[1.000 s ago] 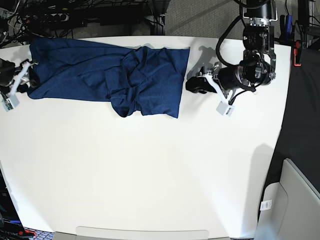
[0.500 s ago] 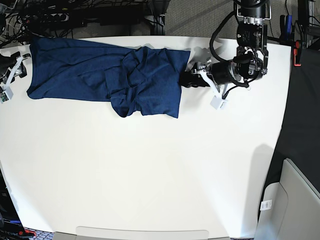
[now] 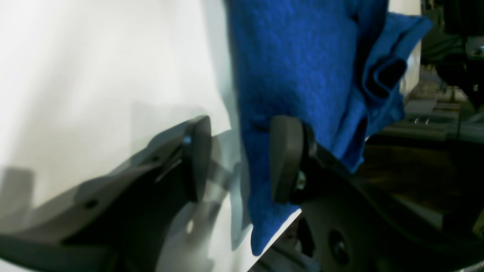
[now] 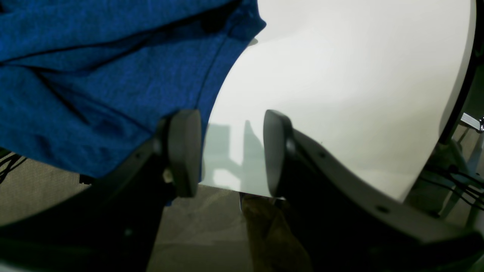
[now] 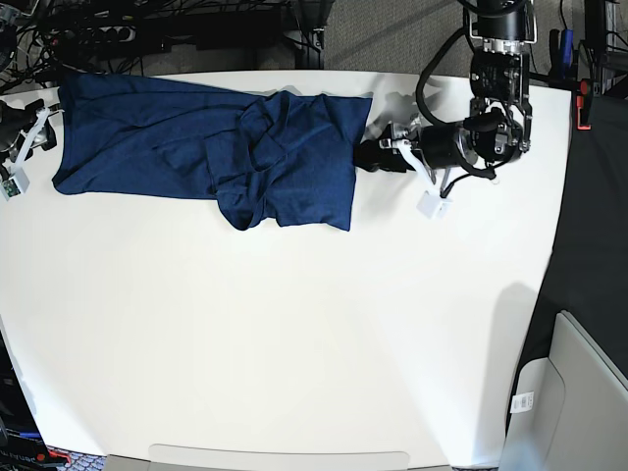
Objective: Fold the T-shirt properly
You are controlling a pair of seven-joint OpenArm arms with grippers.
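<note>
Your shirt (image 5: 211,152) lies crumpled along the counter's (image 5: 294,343) far edge; left gripper (image 3: 238,158) agape straddling its hem, right gripper (image 4: 230,151) agape, empty

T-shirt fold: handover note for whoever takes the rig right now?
Left gripper: open, jaws straddling the T-shirt's right edge, not clamped.
Right gripper: open at the shirt's left edge near the table corner; fingers well above the fabric, nothing held.
T-shirt: spread along the table's far side, bunched in the middle.
Done: no neat fold visible.
Left: grip both ends, flatten, fold.
</note>
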